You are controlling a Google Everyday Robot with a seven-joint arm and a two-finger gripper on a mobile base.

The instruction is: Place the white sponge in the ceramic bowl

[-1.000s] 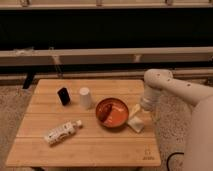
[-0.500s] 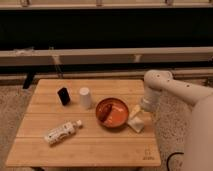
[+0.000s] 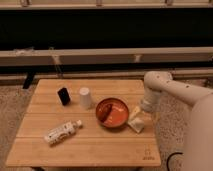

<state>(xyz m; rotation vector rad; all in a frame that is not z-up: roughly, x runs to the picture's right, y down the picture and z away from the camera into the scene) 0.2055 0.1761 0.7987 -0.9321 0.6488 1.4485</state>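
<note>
1. The gripper (image 3: 141,113) is low at the table's (image 3: 90,150) right side, still above and to the right of the white sponge (image 3: 135,123). Likely there to grab it.
2. Whether the gripper is spread or pinching the sponge: can't tell.
3. The sponge sits just right of the ceramic bowl (image 3: 112,113), by its rim, not inside.
4. The bowl holds a dark brown item but not the sponge, so the placing isn't done yet.
5. White cup (image 3: 85,98), dark object (image 3: 63,96) and bottle (image 3: 62,132) are left of the bowl, out of the path.
</note>
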